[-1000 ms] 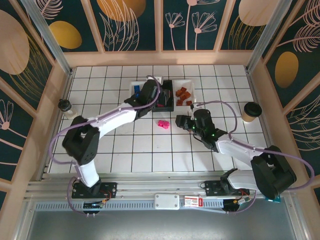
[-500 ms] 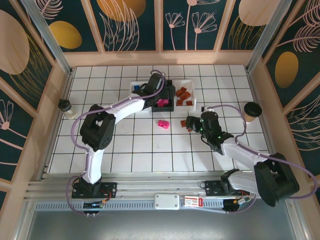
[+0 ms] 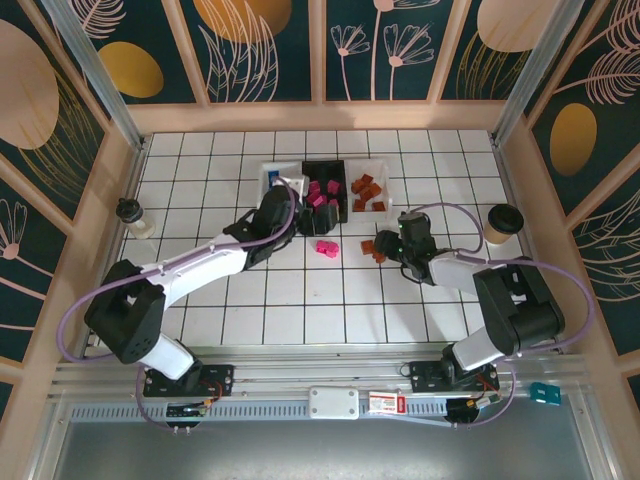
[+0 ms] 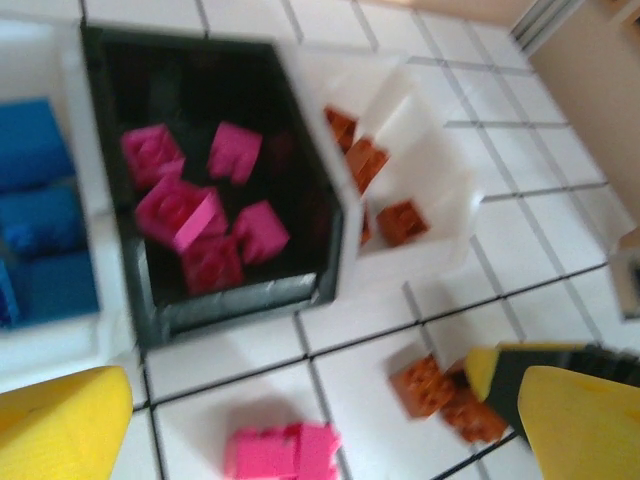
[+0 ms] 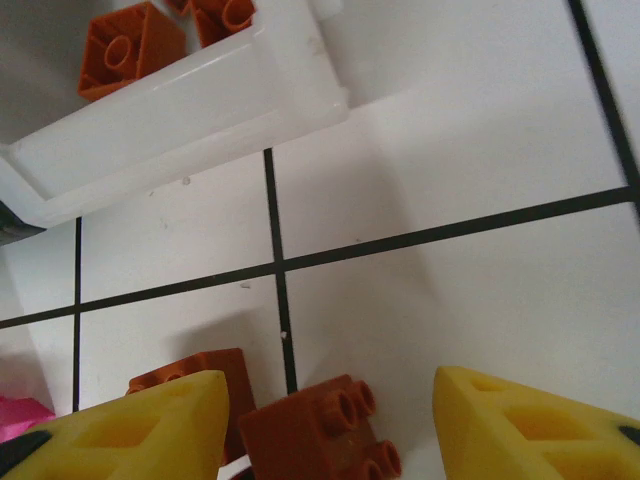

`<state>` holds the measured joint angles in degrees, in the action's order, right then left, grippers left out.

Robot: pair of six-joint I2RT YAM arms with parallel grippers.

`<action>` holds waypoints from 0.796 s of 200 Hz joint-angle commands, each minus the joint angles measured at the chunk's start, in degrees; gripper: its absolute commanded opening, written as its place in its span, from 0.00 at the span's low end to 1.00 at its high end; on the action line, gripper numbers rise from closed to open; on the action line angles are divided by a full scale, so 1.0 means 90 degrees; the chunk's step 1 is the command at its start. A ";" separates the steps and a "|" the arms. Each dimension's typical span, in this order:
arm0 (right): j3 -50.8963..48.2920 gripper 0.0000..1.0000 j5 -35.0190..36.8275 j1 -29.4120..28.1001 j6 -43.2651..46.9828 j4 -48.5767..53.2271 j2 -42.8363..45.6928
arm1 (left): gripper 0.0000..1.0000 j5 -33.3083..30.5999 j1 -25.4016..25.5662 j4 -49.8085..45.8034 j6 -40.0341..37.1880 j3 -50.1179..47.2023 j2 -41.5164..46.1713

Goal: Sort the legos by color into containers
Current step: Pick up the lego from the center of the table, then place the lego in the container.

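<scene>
Left fingers (image 4: 60, 420) now back from black bin (image 4: 240, 300), wide apart; right fingers (image 5: 150, 425) apart astride orange brick (image 5: 320, 430) beside white bin (image 5: 190, 110).

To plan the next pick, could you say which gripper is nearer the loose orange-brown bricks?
Right. The right gripper sits over the orange-brown bricks, jaws either side; the left gripper is farther, by the black bin.
</scene>
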<state>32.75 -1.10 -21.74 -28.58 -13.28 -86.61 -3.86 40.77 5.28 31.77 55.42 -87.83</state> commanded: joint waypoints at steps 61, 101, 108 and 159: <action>-0.0152 0.26 -0.0192 -0.0026 0.0096 -0.0144 0.0235 | 0.99 -0.0288 0.0025 0.0138 -0.0121 -0.0720 0.0050; -0.0008 0.19 -0.0082 -0.0039 0.0313 0.0398 0.1303 | 0.99 -0.0277 0.0102 0.0106 -0.0172 -0.0585 -0.0216; 0.0083 0.18 -0.0092 -0.0045 0.0353 0.0457 0.1461 | 0.99 -0.0256 0.0117 0.0107 -0.0180 -0.0589 -0.0226; 0.2038 0.20 -0.0264 -0.0021 0.0824 0.0470 0.0069 | 0.99 -0.0333 0.0253 -0.0010 -0.0115 -0.0609 -0.0307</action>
<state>42.78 -3.14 -21.80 -24.29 -8.93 -78.54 -5.74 42.52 5.78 31.09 48.84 -89.95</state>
